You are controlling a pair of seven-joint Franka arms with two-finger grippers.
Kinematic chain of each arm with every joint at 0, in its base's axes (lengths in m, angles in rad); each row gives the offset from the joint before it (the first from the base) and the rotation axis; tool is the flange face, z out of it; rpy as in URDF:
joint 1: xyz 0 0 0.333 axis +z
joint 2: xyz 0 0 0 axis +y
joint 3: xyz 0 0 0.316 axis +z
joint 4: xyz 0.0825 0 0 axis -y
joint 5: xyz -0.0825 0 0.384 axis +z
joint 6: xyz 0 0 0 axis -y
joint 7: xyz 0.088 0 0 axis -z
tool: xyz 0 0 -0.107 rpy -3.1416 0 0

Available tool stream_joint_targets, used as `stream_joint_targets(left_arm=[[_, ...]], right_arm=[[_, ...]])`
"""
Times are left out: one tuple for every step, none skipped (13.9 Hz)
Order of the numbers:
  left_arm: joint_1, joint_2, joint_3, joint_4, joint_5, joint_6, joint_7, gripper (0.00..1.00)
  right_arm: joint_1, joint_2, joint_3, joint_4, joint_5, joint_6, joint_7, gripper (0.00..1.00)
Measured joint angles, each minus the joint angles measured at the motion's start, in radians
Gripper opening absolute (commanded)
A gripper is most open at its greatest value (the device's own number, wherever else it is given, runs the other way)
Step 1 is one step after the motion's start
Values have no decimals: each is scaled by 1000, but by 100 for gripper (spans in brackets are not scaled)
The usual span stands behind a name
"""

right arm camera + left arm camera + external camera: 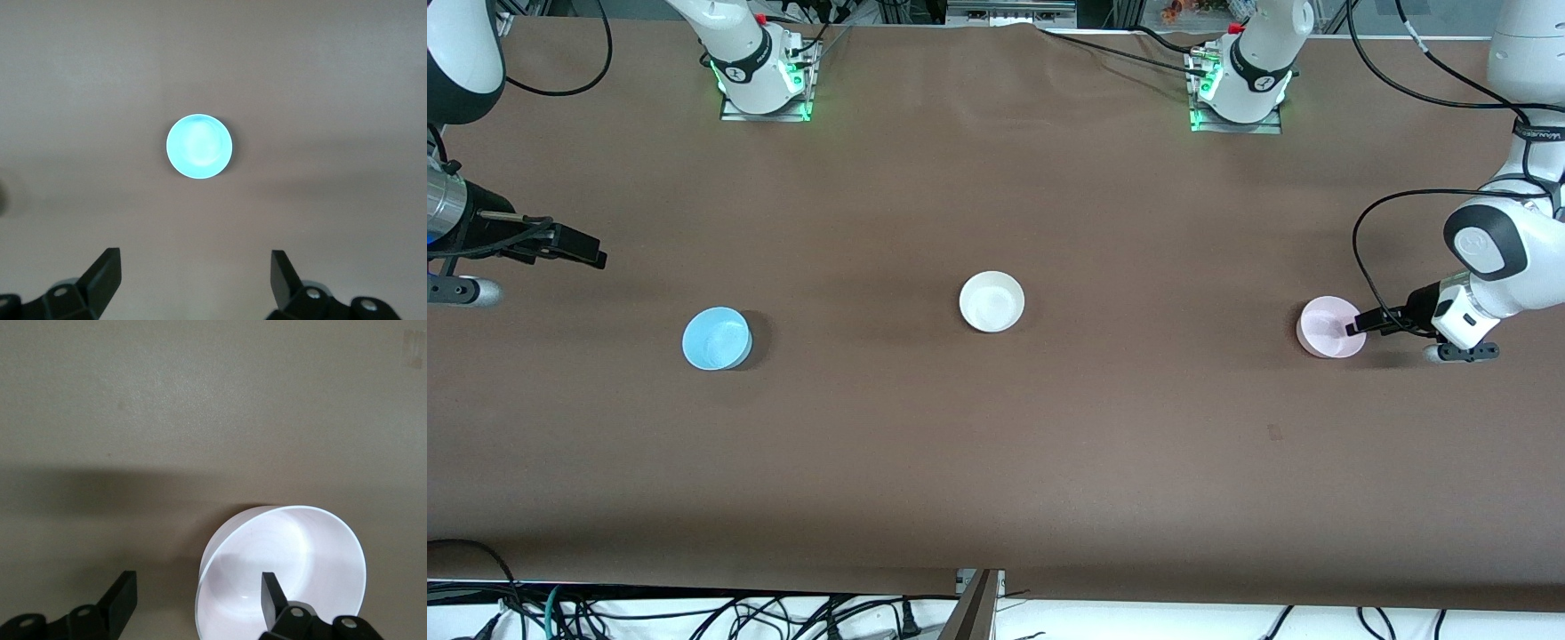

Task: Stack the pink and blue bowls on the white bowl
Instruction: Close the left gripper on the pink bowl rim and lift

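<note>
The pale pink bowl (1327,327) (287,573) sits upright on the brown table at the left arm's end. My left gripper (1356,324) (198,580) is low at this bowl and open. One finger (269,593) is inside the bowl, the other (123,593) is outside it, and the rim passes between them. The white bowl (991,301) stands alone at the table's middle. The light blue bowl (716,339) (199,147) rests toward the right arm's end. My right gripper (591,253) (195,257) hangs open and empty, high over the table near the blue bowl.
Both arm bases (765,84) (1236,93) stand at the table's edge farthest from the front camera. Cables (694,613) lie below the nearest edge. A small dark mark (1274,432) shows on the table cover.
</note>
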Motion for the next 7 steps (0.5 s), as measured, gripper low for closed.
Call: stream_joint_targets(left_arm=[[0,1,-1,0,0,0,0,51],[-1,2,-2,0,0,1,0,44],[-1,3,-2,0,0,1,0,37],[-1,3,-2,0,0,1,0,31],[-1,3,-2,0,0,1,0,25],[-1,3,-2,0,0,1,0,20],[-1,3,-2,0,0,1,0,16]], right_arm=[[0,0,0,0,0,0,0,99],[0,0,0,1,0,0,0,99],[0,1,0,2,0,0,0,99],[0,1,0,2,0,0,0,99],[0,1,0,2,0,0,0,99],[0,2,0,3,1,0,0,99],[0,3,0,6,1,1,0,99]])
